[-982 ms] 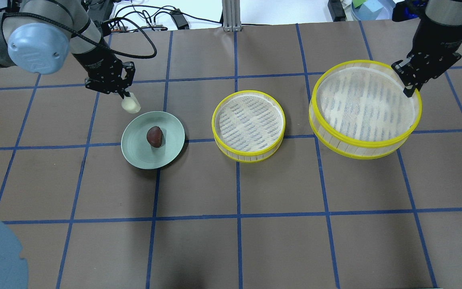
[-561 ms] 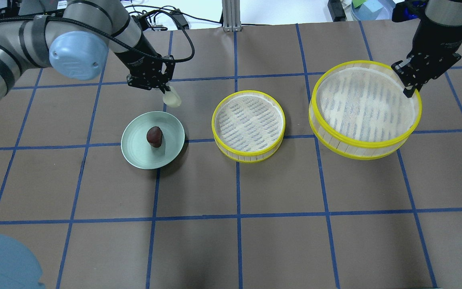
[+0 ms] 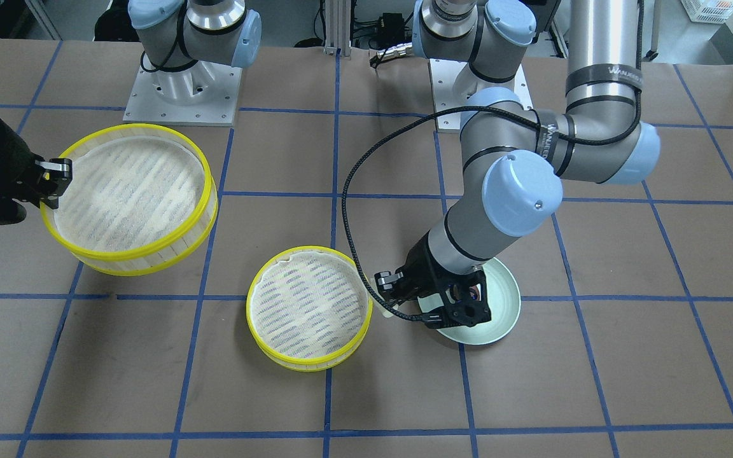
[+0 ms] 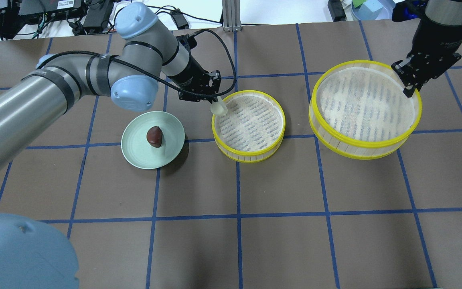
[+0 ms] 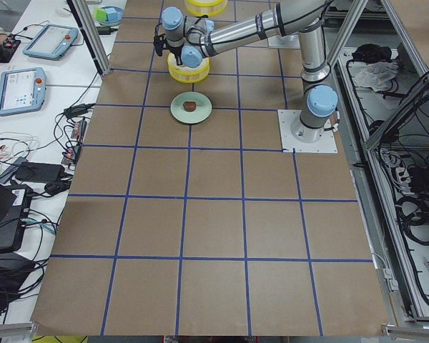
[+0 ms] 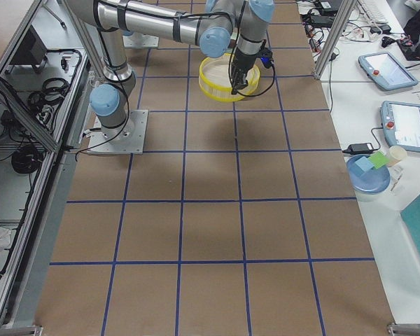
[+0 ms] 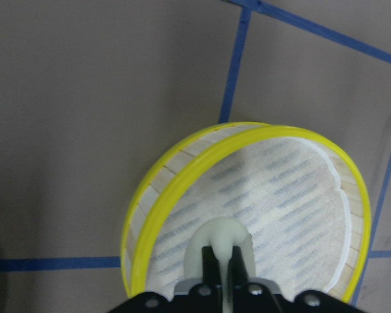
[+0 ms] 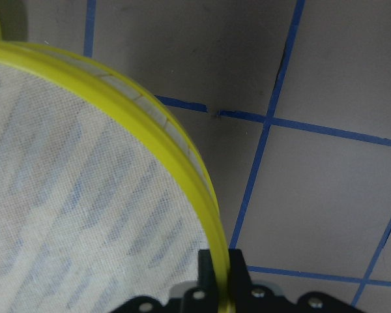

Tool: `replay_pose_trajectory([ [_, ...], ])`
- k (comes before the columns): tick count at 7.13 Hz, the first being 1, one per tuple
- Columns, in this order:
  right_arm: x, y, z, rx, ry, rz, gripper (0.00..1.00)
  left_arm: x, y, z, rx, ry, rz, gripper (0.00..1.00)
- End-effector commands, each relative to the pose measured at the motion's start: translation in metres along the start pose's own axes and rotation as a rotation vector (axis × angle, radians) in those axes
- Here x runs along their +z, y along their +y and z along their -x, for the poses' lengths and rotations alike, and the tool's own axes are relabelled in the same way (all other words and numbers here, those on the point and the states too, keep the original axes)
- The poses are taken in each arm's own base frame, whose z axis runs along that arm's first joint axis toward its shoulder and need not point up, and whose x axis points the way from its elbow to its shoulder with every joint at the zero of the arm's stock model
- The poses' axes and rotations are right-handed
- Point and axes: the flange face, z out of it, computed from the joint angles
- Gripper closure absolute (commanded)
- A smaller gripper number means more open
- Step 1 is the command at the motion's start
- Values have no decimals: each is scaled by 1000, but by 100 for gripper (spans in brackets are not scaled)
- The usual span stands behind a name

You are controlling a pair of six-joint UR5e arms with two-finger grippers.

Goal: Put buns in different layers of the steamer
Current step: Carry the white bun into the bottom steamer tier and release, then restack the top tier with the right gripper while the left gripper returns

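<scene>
My left gripper is shut on the cream-white bun and holds it over the left rim of the smaller steamer tray. The left wrist view shows the bun between the fingers, above that tray's mesh. The dark reddish-brown bun lies on the pale green plate. My right gripper is shut on the yellow rim of the larger steamer tray and holds it tilted above the table.
In the front-facing view my left arm reaches over the plate, with the smaller tray beside it and the larger tray farther off. Cables and equipment lie beyond the table's far edge.
My left gripper has carried the cream-white bun to the right, from beside the plate to the left rim of the smaller tray. The right gripper and the larger tray have not moved.
</scene>
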Motion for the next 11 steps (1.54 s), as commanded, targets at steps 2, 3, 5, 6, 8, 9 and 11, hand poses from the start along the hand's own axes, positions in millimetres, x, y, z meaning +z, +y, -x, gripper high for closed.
replay_pose_trajectory([
  [2, 1, 0, 0, -1, 0, 1, 100, 29, 6, -23, -49, 121, 29, 97],
  [3, 1, 0, 0, -1, -1, 2, 100, 30, 5, -21, -48, 113, 26, 47],
  [5, 0, 0, 0, 1, 1, -2, 100, 21, 6, -24, -51, 115, 14, 0],
  [6, 1, -1, 1, 9, -2, -3, 100, 13, 5, -26, -48, 102, -5, 0],
  [8, -2, -8, 16, 92, -10, -19, 100, -18, -9, -8, 4, -150, -92, 0],
  [9, 3, -22, 40, 119, -62, -37, 100, -36, -16, 11, 62, -246, -107, 0],
  [11, 26, -61, 116, 215, -45, -59, 100, -70, -23, 47, 103, -315, -73, 0],
])
